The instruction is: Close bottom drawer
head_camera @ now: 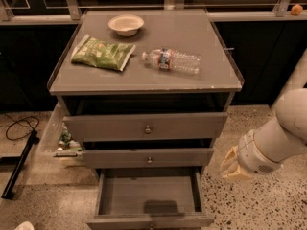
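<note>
Standing against the dark wall, the grey cabinet has its bottom drawer pulled well out, its grey floor showing. The gripper hangs just right of that drawer, apart, touching nothing; how wide it is, I cannot tell. On top lie a green snack bag, a water bottle and a small bowl.

Bottom drawer: grey-brown wood, matt, smooth inside. Cabinet top: same matt grey, with a faint sheen. Top drawer knob: metal, dull shine. Bottle: clear ribbed plastic, glossy. Snack bag: green crinkled film, shiny. Bowl: pale, matt. Floor: speckled stone. Gripper, low at the cabinet's right: cream plastic, smooth.
</note>
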Robot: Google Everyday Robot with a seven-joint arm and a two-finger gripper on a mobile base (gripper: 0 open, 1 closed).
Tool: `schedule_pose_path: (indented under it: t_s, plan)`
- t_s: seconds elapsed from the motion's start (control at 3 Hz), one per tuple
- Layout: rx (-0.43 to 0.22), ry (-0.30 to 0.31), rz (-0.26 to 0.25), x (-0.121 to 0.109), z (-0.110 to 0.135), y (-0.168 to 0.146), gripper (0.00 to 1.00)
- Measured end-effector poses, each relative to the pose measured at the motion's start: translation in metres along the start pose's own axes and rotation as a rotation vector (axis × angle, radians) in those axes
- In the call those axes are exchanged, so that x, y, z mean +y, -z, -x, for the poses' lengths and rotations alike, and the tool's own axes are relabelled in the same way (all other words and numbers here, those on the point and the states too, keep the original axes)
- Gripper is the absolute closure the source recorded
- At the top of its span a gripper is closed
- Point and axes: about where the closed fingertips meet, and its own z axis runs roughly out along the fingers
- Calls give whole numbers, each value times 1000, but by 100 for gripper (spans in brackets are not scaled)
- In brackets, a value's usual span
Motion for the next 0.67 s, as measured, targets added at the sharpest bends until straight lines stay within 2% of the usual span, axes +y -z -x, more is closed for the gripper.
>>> schedule_pose_path:
  t_s: [0.33, 0.67]
  plan:
    - [-9, -37, 45, 2, -7, -35, 100]
    - [-33, -91, 114, 8, -28, -109, 100]
